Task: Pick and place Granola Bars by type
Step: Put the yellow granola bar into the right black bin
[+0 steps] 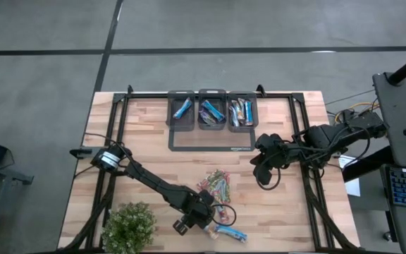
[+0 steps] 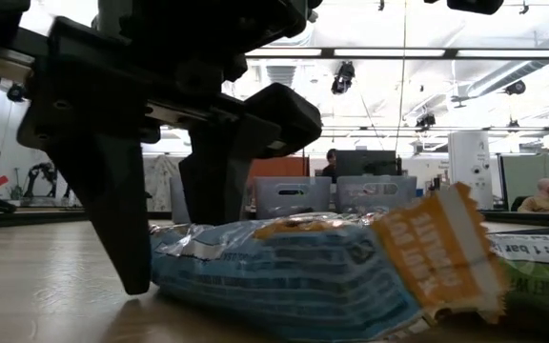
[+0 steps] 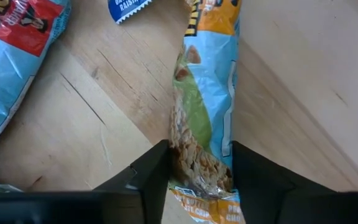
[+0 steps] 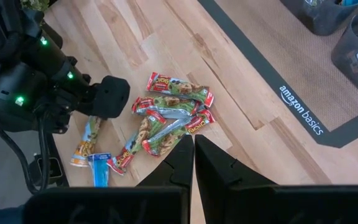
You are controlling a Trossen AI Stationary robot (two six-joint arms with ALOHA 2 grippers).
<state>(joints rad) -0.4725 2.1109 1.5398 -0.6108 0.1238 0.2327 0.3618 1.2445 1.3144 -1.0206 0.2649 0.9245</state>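
- One wooden desk (image 1: 154,152) fills the overhead view, with two dark arms reaching in from its left and right sides.
- Three grey bins (image 1: 212,111) sit in a row at the far edge on a dark mat (image 1: 210,141), each already holding some bars.
- A leafy plant (image 1: 127,227) stands at the near left corner, just beside the left arm's wrist but clear of its fingers.
- The right tool (image 1: 265,173) hovers near the mat with its fingers pressed together, holding nothing.
- The left tool (image 1: 201,220) is down at the near edge, much the nearer arm to the loose bars. Its fingers are partly open and straddle one end of a blue and orange bar (image 3: 207,118); whether they already pinch the wrapper I cannot tell.
- That bar's long axis runs straight away from the tool, between the fingers.
- A pile of green and red bars (image 1: 216,185) lies close beside it, and another blue bar (image 1: 230,233) nearby; these neighbours could snag a lift.
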